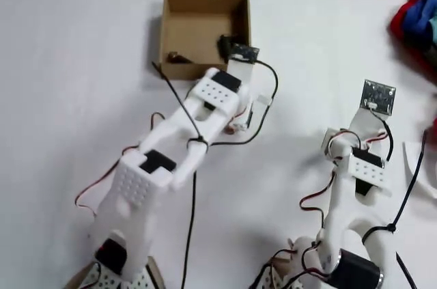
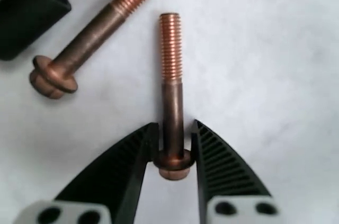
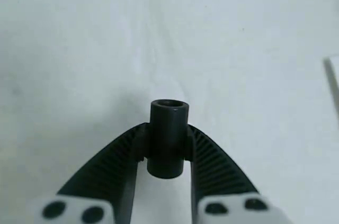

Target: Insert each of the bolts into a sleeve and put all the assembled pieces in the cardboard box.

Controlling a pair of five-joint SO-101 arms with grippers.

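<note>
Two grips: left hand [image 2: 174, 125] pinches a copper-coloured threaded bolt [image 2: 171, 75] under its head, threads pointing away; right hand [image 3: 167, 127] pinches a black cylindrical sleeve [image 3: 168, 114], bore facing away.

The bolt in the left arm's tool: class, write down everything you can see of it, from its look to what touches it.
The bolt looks like coppery-brown metal: a rounded flanged head, a smooth dark shank, a brighter threaded end. It carries no sleeve. The left tool is shut on the shank right by the head, a black ribbed finger on each side; the threads point away from the tool. A second bolt lies apart from it.
</note>
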